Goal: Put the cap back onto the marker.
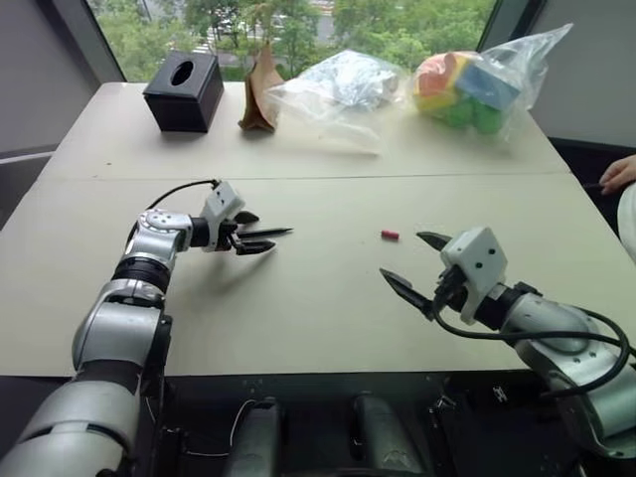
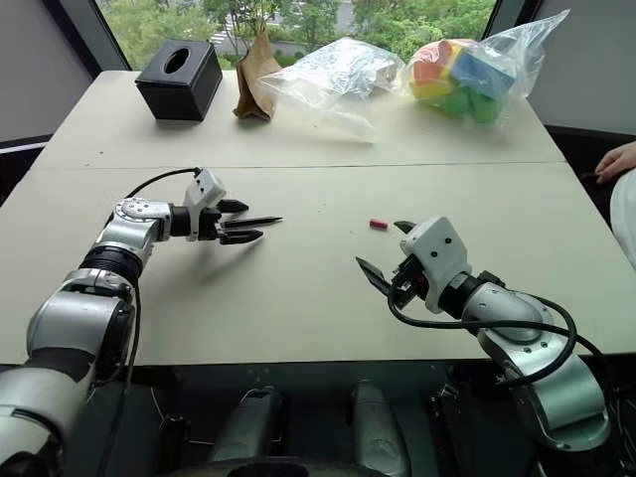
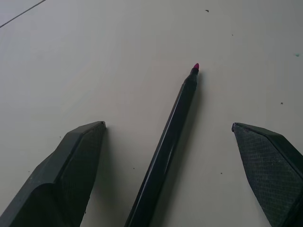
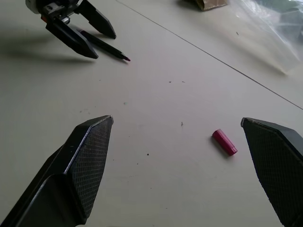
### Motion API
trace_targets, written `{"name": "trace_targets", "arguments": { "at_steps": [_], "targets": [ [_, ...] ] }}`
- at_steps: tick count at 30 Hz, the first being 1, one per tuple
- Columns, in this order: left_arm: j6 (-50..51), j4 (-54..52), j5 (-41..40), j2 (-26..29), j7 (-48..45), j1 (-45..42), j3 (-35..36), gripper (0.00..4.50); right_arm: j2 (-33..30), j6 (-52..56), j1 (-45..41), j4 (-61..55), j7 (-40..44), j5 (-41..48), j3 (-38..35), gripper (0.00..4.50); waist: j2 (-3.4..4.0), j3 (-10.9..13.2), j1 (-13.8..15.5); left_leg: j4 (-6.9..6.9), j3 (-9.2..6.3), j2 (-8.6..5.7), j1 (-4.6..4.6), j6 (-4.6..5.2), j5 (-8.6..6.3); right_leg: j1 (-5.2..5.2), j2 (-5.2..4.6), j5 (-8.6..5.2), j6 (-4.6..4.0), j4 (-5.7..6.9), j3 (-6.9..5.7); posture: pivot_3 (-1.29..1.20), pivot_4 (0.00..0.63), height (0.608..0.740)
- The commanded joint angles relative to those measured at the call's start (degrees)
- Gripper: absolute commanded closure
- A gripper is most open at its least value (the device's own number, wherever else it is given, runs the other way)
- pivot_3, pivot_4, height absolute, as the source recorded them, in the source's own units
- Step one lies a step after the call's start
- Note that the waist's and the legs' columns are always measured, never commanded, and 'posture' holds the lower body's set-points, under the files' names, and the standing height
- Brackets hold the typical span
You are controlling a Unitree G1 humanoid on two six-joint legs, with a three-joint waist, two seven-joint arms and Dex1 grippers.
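Observation:
The marker [image 1: 268, 233] is a thin black stick with a red tip, lying flat on the beige table [image 1: 318, 318]. My left gripper [image 1: 252, 232] is open and low over it, one finger on each side of the barrel [image 3: 165, 151], not closed on it. The cap [image 1: 390, 235], a tiny red cylinder, lies on the table to the right of the marker's tip. My right gripper [image 1: 415, 262] hovers open, short of the cap [image 4: 224, 142], nearer the table's front edge, with nothing between its fingers.
At the far side of the table stand a black tissue box [image 1: 185, 91], a brown paper bag [image 1: 260, 94], a clear plastic bag [image 1: 343, 87] and a bag of coloured blocks [image 1: 472, 84]. A person's hand [image 1: 618, 175] rests at the right edge.

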Motion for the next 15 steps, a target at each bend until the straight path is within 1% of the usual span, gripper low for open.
{"name": "trace_targets", "arguments": {
  "at_steps": [1,6,7,9,10,11,15],
  "targets": [
    [0.21,2.43,2.89,-0.07,-0.8,-0.44,-1.01,0.03,0.09,-0.03,0.42,-2.86,-0.89,-0.03,-2.05,0.0,0.0,-0.01,-0.01,0.0,0.0,0.0,0.0,0.0,0.0,0.0,0.0,0.0,0.0,0.0,0.0,0.0,0.15,0.74],
    [1.15,3.77,4.77,0.07,0.5,-0.59,-1.2,0.03,-0.19,0.22,0.47,-3.09,-1.22,0.16,-2.58,0.0,-0.01,-0.06,-0.04,0.05,0.0,0.0,0.02,0.0,0.0,0.01,0.0,0.0,0.0,0.06,0.0,0.0,0.15,0.74],
    [1.41,3.89,4.91,0.13,0.56,-0.54,-1.14,0.27,-0.26,0.19,0.43,-3.04,-1.19,0.15,-2.64,0.0,-0.01,-0.06,-0.05,0.05,0.0,0.0,0.02,0.0,0.0,0.02,0.01,0.0,0.0,0.07,0.0,0.0,0.15,0.74],
    [1.86,4.02,5.06,0.26,0.44,-0.42,-0.94,0.9,-0.37,0.12,0.29,-2.92,-1.08,0.15,-2.72,0.0,-0.01,-0.07,-0.14,0.07,0.0,0.0,0.04,0.0,0.0,0.02,0.01,0.0,0.0,0.11,0.01,0.0,0.15,0.74],
    [2.17,4.05,4.99,0.35,0.34,-0.35,-0.74,1.34,-0.45,0.07,0.18,-2.8,-0.98,0.11,-2.73,0.0,-0.01,-0.07,-0.14,0.07,0.0,0.01,0.04,0.0,0.0,0.02,0.01,0.0,0.0,0.11,0.02,0.0,0.15,0.74],
    [2.59,4.05,4.88,0.53,0.1,-0.26,-0.54,1.89,-0.55,0.02,0.0,-2.65,-0.87,0.05,-2.72,0.0,-0.01,-0.07,-0.14,0.07,0.0,0.01,0.04,0.0,0.0,0.02,0.01,0.0,0.0,0.11,0.02,0.0,0.15,0.74],
    [3.63,3.88,4.76,1.23,-0.87,0.26,-0.3,3.86,-0.85,-0.09,-0.56,-2.15,-0.48,-0.06,-2.7,0.0,-0.01,-0.09,-0.14,0.07,0.01,0.01,0.05,0.0,0.0,0.02,0.02,0.0,0.0,0.12,0.02,0.0,0.15,0.74]
  ]
}}
